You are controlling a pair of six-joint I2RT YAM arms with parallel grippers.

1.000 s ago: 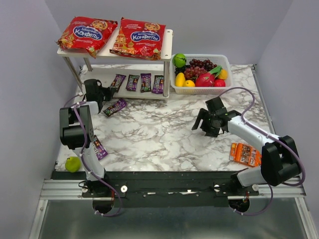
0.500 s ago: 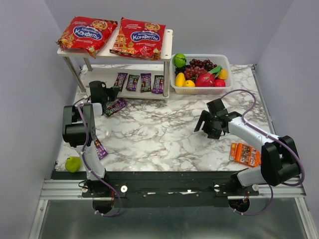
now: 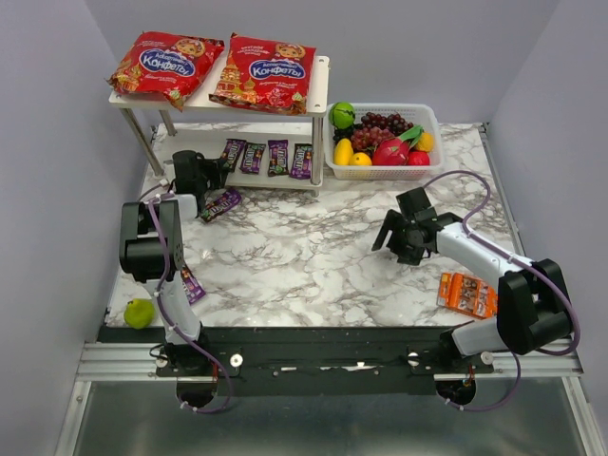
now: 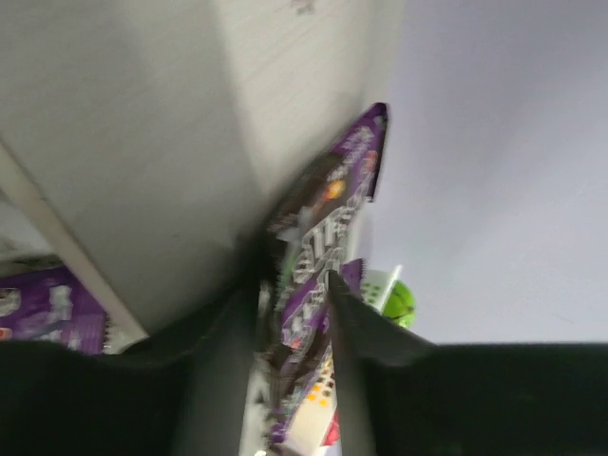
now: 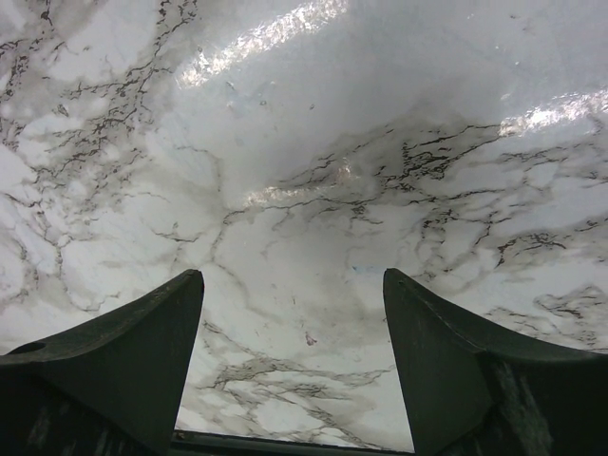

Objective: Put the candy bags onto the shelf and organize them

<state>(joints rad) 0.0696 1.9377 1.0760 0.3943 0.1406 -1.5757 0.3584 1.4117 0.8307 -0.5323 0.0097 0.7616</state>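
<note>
Fruit basket point(image 3: 380, 173) at back; orange packet point(image 3: 467, 294), green fruit point(image 3: 139, 313) nearer

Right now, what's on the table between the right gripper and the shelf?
Nothing. In the top view, only bare marble table lies between the right gripper and the shelf.

Setting: a robot-lab test cell, not a home or a shop. Plain pale partition walls point(image 3: 57, 142) box in a marble-print tabletop point(image 3: 313, 266), standing left of the left gripper point(image 3: 211, 176), right of the right gripper point(image 3: 391, 245) and beyond both. Behind the grippers, both arm bases bolt to a bare aluminium rail point(image 3: 114, 361). The goods are set out as props: a white shelf point(image 3: 321, 84) with candy bags point(image 3: 264, 71) directly ahead of the left gripper, and a plastic basket point(image 3: 432, 114) of mixed fruit ahead of the right gripper.
</note>
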